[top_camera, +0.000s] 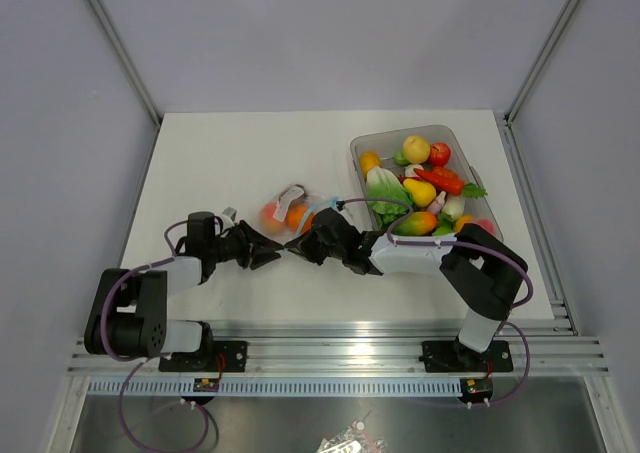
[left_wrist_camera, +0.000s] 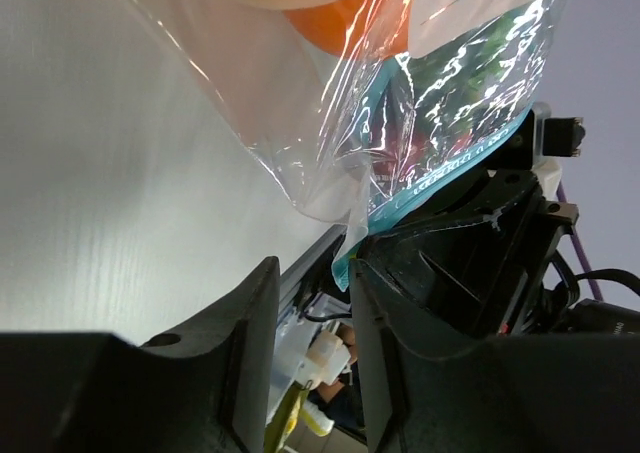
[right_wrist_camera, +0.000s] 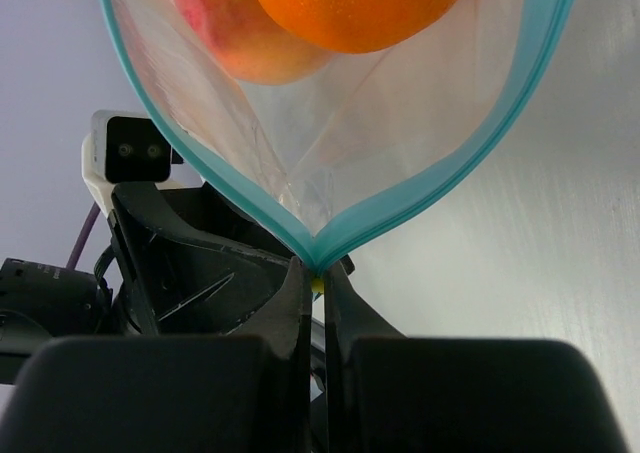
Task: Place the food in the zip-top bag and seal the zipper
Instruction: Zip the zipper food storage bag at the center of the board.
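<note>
Right gripper: jaws pressed tight together, pinching the zipper right at the corner where its two blue strips meet. From that point the strips spread apart, so the zip-top bag gapes wide at the mouth.

Left gripper: fingers a narrow gap apart, w/ a crumpled bag corner just at the tips. Can't tell if it's actually caught.

The two grippers sit nose to nose near mid-table, the bag just beyond them. Inside the bag: orange and peach, touching, both cut off by the top edge of the right wrist view.

Off to the right, well apart from the bag, there's a grey tray w/ lettuce and a heap of other toy foods. Several overlap and are too small to sort out.
</note>
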